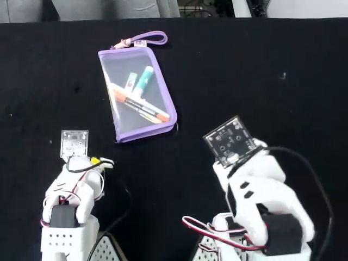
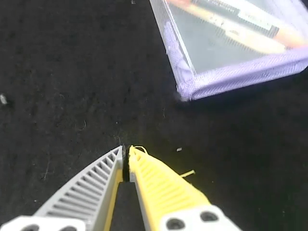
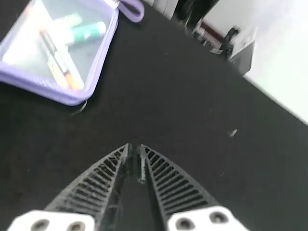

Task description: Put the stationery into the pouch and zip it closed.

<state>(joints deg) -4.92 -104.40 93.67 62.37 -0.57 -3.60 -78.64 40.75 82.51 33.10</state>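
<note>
Print on the pens is too small to read. Pouch (image 1: pixel 138 92) lies flat and slightly tilted on the black matte worktop (image 1: pixel 244 70), ahead of the left arm: a rectangle with a clear plastic face, purple fabric trim, and a purple wrist strap (image 1: pixel 149 39) looped at the far end. The stationery is inside: green-and-white marker (image 1: pixel 143 80), orange pens (image 1: pixel 138 107) lying diagonally, small white item (image 1: pixel 130 81). Cannot tell whether the zip is fully run. Left hand (image 2: pixel 126 156) has one grey and one yellow ribbed plastic finger, tips pressed together and holding nothing, just above the worktop near the pouch's near corner, not touching it. Right hand (image 3: pixel 134 151) has two black ribbed fingers, tips together and empty, over bare worktop, well apart from the pouch.
</note>
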